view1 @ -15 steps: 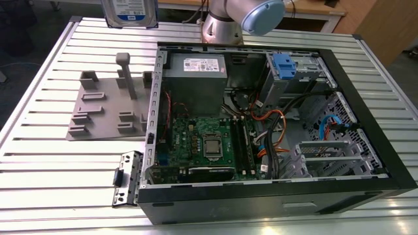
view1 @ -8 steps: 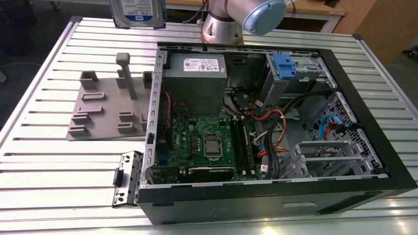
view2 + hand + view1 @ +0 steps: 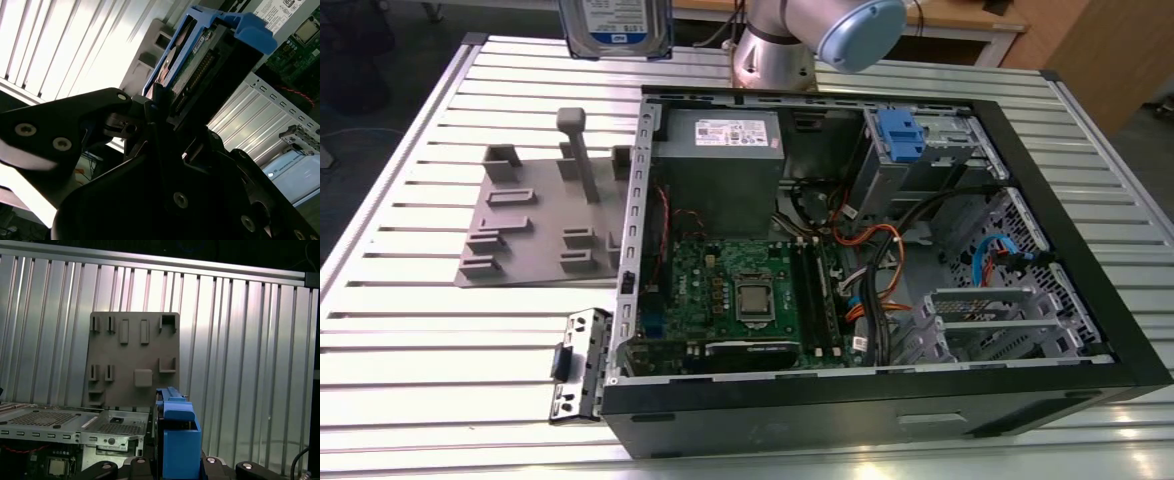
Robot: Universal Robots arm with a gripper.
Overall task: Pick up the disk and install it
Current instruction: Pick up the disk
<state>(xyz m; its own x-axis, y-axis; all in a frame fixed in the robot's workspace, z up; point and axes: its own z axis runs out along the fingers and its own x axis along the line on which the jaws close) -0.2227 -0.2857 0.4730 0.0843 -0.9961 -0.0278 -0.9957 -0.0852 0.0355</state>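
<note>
Gripper (image 3: 160,107): black fingers pressed onto one end of the disk (image 3: 200,50), pinching it edge-on between them, as seen in the second wrist view. The blue carrier bracket frames the drive, and its blue tab juts out at the end away from the fingers.

Disk position: held clear of every surface. In the exterior view it hangs at the top of the frame, label side facing the camera, above the far edge of the table (image 3: 400,330) and towards the exterior view's left of the arm (image 3: 841,30). It sits outside the computer case (image 3: 854,415).

Beneath the disk: a grey fixture plate (image 3: 534,220) with raised slots and one upright post lies flat on the ribbed metal table, just beside the case's open side.

Case interior: lid off and lying on its side. Power supply (image 3: 720,165) with white sticker in the far corner; green motherboard (image 3: 734,285) in front of it; blue-fronted drive cage (image 3: 914,145) at the far end towards the exterior view's right, with orange and blue cables near it
</note>
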